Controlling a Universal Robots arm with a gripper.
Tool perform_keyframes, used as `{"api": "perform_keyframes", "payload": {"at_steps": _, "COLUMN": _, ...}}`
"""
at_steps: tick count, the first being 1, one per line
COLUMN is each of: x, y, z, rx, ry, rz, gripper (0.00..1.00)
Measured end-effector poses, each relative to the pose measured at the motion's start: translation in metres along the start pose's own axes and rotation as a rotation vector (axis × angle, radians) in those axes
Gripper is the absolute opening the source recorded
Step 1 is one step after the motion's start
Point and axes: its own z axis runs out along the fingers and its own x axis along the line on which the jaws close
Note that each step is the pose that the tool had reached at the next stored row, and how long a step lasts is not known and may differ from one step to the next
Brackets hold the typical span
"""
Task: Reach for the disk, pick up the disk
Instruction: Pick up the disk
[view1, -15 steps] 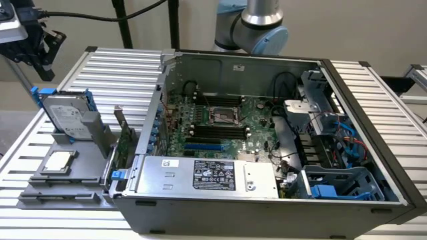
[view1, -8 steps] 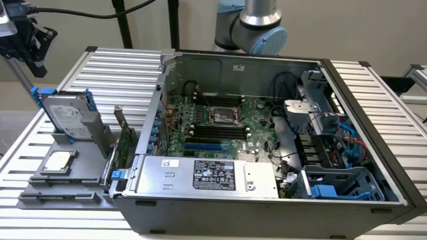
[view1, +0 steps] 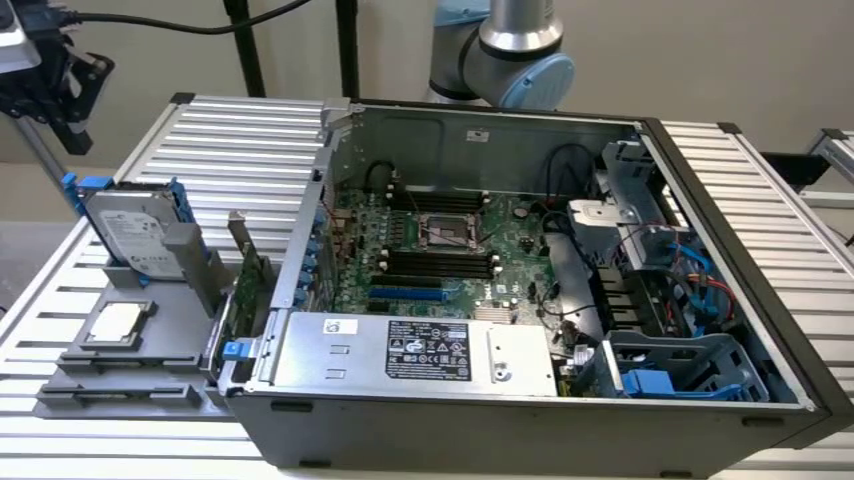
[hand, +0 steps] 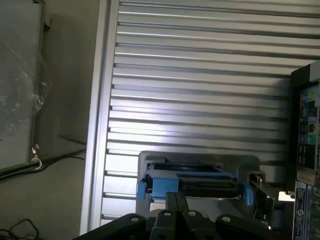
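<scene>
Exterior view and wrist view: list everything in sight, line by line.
disk: one, silver-grey with blue rails, leaning in grey holder, exterior view's left.
chip: one, silver, grey tray, nearer the camera than the disk.
computer case: one, dark grey, open, centre.
motherboard: one, green, inside the case.
power supply: one, silver, black label, case's near side.
table: one, ribbed silver, under everything.
arm: one, silver and blue, behind the case.
gripper: one, black, shut, close to the disk.

A plain beige wall stands at the back. The table is of ribbed aluminium profiles, and a thin cable lies on the grey floor.
</scene>
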Motion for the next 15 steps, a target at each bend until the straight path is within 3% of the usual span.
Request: {"api": "perform_keyframes", "payload": {"at_steps": 15, "x": -0.0001, "y": 0.0000, "z": 0.0000, "rx": -0.0002, "ry": 0.0103, "rz": -0.273, "gripper": 0.11}}
